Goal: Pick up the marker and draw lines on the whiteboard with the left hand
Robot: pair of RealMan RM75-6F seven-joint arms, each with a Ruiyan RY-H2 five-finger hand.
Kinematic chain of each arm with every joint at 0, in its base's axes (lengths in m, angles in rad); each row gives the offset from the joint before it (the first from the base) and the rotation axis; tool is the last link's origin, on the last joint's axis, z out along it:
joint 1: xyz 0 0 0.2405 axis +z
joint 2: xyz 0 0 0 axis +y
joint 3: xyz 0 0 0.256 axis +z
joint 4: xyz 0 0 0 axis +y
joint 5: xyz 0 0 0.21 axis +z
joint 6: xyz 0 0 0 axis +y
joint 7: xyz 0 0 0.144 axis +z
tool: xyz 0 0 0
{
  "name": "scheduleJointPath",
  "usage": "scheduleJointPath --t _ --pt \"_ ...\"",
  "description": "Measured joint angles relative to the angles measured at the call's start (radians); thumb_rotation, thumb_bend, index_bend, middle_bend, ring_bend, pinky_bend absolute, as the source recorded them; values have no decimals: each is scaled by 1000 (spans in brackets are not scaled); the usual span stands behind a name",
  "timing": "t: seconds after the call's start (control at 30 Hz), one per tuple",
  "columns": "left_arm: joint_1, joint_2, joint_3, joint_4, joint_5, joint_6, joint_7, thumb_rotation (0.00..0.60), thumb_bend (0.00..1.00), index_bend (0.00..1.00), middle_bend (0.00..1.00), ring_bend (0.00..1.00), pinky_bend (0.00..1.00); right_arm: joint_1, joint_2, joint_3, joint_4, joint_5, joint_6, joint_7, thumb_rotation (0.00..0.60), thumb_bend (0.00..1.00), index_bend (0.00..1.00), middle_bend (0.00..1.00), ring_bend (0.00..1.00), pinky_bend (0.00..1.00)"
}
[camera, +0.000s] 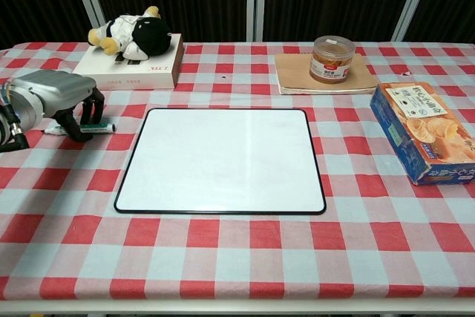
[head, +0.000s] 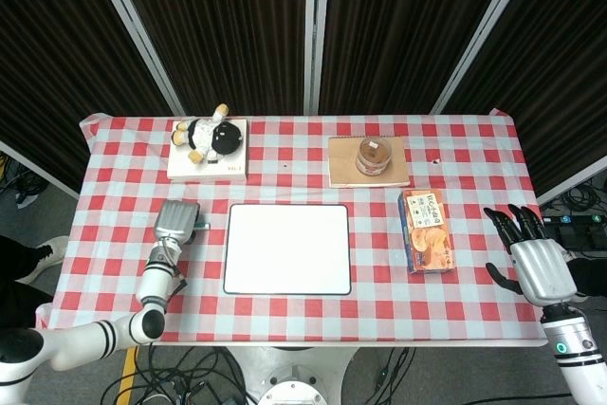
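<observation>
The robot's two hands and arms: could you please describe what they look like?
The left hand has a silver metallic back and black fingers, on a slim silver wrist. Its arm is white with black bands near the elbow. The right hand matches it, silver-backed with black fingers, on a white forearm bearing a small green light.

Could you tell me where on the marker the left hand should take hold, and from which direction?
Grip the marker mid-barrel, coming from above: it lies flat, lengthwise left to right, left of the whiteboard. The left hand is above it, so fingers can close across the barrel.
</observation>
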Motion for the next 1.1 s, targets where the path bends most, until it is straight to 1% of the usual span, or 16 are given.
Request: scheduleJointPath --t 0.13,0.3,0.4,0.5,0.6,0.7,0.8,0.87,1.0,1.03,1.07,1.1 --pt "-2 -5 3 9 9 0 -12 600 323 503 525 929 1000 0 1 0 -2 5 -4 -3 600 195 34 145 0 0" --pt "-1 -11 9 29 29 -5 -35 600 367 580 583 950 1000 0 1 0 -5 11 -7 -6 600 195 35 145 0 0" --pt "2 -9 13 29 52 -6 -57 600 385 603 602 956 1000 0 2 1 -8 13 -8 -9 600 195 35 145 0 0" --pt "7 1 13 16 93 -1 -98 600 389 608 607 957 1000 0 3 1 -12 14 -8 -15 600 196 35 146 0 0" --pt "16 20 8 -15 141 -3 -175 600 395 608 608 954 1000 -1 5 1 -19 14 -6 -22 600 195 35 146 0 0" --pt "25 39 -2 -49 205 -12 -298 600 395 609 609 948 1000 -3 7 0 -26 15 -4 -29 600 195 35 145 0 0" --pt "34 47 -11 -67 292 -19 -460 600 398 617 614 944 1000 -7 8 -2 -33 15 -1 -34 600 195 35 146 0 0" --pt "38 43 -13 -65 365 -18 -590 600 399 618 614 940 1000 -10 10 -3 -37 15 3 -36 600 195 35 147 0 0" --pt "43 10 -14 -23 496 -4 -843 600 398 618 613 930 1000 -18 13 -5 -43 16 12 -39 600 195 34 147 0 0" --pt "44 -2 -13 -5 523 2 -900 600 398 618 613 928 1000 -19 13 -6 -44 16 13 -39 600 195 34 147 0 0" --pt "44 -26 -11 31 567 13 -992 600 397 618 614 928 1000 -20 13 -6 -45 16 13 -39 600 196 34 147 0 0" --pt "44 -36 -10 48 584 18 -1027 600 395 618 614 927 1000 -21 12 -7 -45 16 13 -38 600 195 34 147 0 0"
